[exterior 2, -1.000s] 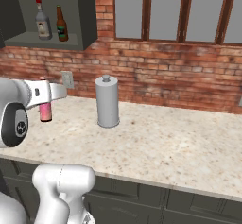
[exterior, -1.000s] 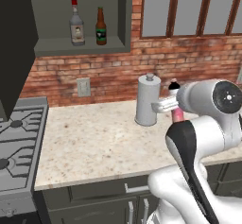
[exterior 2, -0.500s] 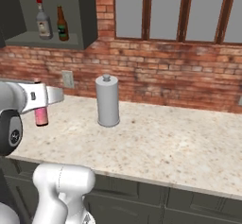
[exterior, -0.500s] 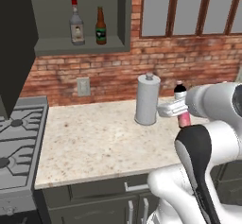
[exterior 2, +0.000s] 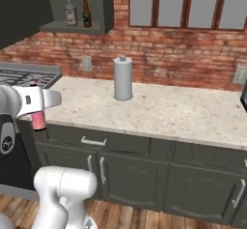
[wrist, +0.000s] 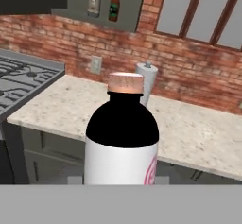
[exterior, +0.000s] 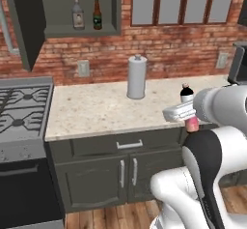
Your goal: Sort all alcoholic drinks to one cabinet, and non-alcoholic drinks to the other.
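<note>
One bottle held: fingers (exterior: 192, 118) are clamped on the small pink bottle (exterior: 191, 108), gripping its body below the shoulder; it hangs upright in the air at the front edge of the desk (exterior: 106, 109).
Bottle build: slim, rigid, black upper part, pink base visible under the fingers (exterior 2: 37, 121); a pale label wraps the body in the hand view (wrist: 122, 138).
Likely handling: probably light, hard and smooth, so it could slip or swing if the wrist tilts; the mid-body hold looks like the safest place.
Nearby on the desk: a grey paper-towel holder (exterior: 136, 77), well apart from the bottle.
Further out: the open wall cabinet (exterior: 111, 10) holds the grey red-capped bottle (exterior: 76, 12) and the brown beer bottle (exterior: 97, 15), side by side on its shelf.
Remaining, by my judgement: this soft drink belongs in the other cabinet.
</note>
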Tool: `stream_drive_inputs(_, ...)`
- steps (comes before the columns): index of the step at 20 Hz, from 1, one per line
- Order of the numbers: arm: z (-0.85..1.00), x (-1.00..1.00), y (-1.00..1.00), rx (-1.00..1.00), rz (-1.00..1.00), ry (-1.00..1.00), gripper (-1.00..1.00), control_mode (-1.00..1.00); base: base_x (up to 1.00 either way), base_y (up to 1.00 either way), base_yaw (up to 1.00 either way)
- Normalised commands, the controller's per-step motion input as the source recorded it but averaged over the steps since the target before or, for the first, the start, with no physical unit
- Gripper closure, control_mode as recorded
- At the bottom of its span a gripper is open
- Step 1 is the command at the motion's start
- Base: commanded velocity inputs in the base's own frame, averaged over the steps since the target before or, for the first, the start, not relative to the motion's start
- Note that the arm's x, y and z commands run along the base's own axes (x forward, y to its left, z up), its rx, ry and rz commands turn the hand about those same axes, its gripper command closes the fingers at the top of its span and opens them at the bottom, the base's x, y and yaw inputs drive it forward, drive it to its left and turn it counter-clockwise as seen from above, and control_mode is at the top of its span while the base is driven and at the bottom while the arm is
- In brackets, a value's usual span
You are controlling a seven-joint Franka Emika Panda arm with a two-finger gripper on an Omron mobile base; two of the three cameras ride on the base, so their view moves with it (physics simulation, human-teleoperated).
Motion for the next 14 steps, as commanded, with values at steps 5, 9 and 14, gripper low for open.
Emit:
stream_drive_inputs(5, 0.00, 0.00, 0.00, 0.00, 0.00, 0.00, 1.00, 1.00, -0.95, 0.56, 0.00)
stream_drive_inputs(9, 0.00, 0.00, 0.00, 0.00, 0.00, 0.00, 1.00, 1.00, -0.70, 0.98, 0.00)
stream_drive_inputs(14, 0.00, 0.00, 0.00, 0.00, 0.00, 0.00, 1.00, 1.00, -0.54, 1.00, 0.00)
